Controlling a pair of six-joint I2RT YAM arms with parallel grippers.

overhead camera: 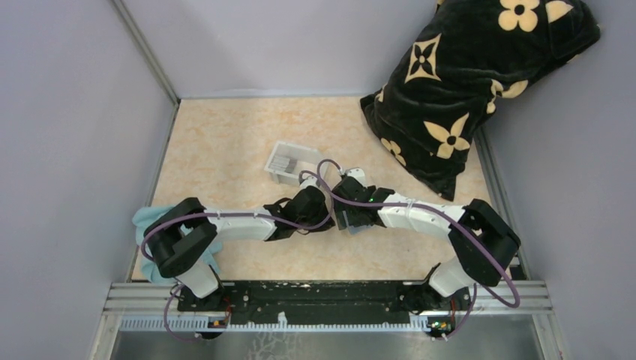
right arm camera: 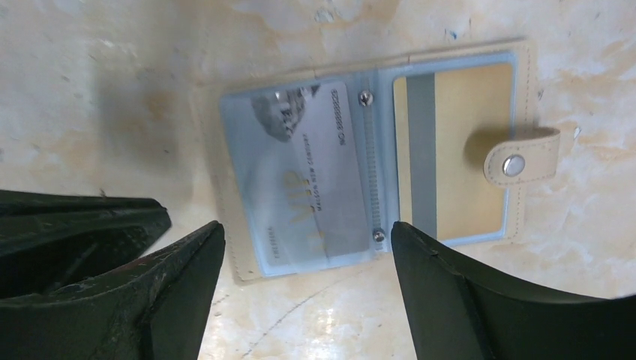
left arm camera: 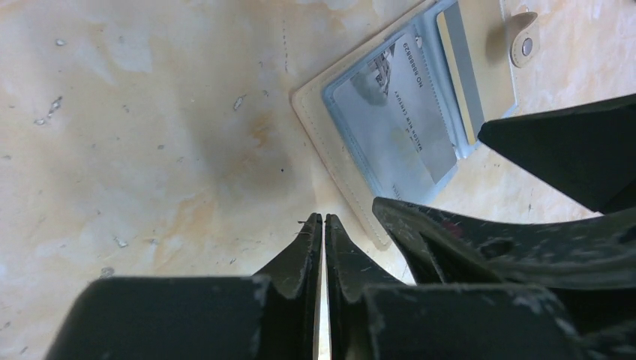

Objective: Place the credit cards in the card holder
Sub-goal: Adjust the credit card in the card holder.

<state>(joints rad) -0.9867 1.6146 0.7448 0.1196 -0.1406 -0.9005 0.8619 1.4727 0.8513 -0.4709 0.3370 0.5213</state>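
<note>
Card holder (right arm camera: 375,150) open, print (right arm camera: 341,120) illegible; L end effector (left arm camera: 323,222) pressed together, R (right arm camera: 306,229) spread.

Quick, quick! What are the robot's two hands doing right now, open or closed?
Left hand: closed, with nothing visible between its fingers.
Right hand: open and empty, over the open card holder.

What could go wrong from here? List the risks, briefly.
1. The open right gripper is poised at the edge of the open tan leather card holder; closing could pinch it or drag it across the beige marbled table.
2. The shut left gripper sits right beside the right one, so they may collide.
3. The beige snap tab is undone; lifting could let the silvery rectangular card slip out.
</note>
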